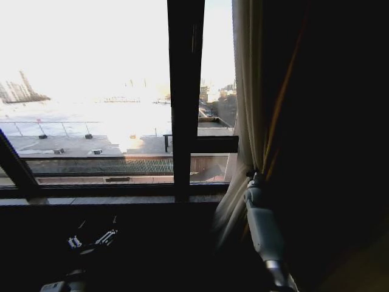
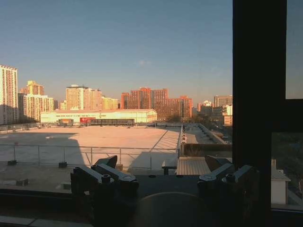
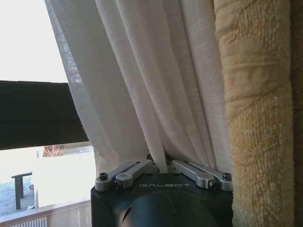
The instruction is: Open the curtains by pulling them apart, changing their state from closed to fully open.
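1. Pinching a gathered fold of the sheer white curtain point(image 3: 142, 85), the right gripper point(image 3: 163, 166) has its fingers drawn in tight on the fabric, with the pleats fanning upward from the point of the grip.
2. From the head view, the right gripper point(image 1: 254, 182) sits at the right side of the window, with its arm rising from below; the curtain point(image 1: 246, 91) there is bunched into a narrow column against the dark wall area, its lower part swept toward the gripper. That bunching suggests this panel is already pulled well aside, and the grip is there to carry the cloth along rather than let it slip back.
3. Just beside the sheer panel, the right wrist view shows a thick yellowish textured drape point(image 3: 255, 113), which the head view renders only as a dim edge.
4. Low at the robot's left, the left gripper point(image 1: 91, 238) rests below the sill with nothing in it. Its wrist view shows the fingers point(image 2: 116, 177) spread apart and, beyond them, bare glass, a rooftop and city buildings, with the black window frame bar point(image 2: 258, 94) close by.
5. No curtain fabric crosses the left wrist view, so the glass ahead of that arm looks uncovered.
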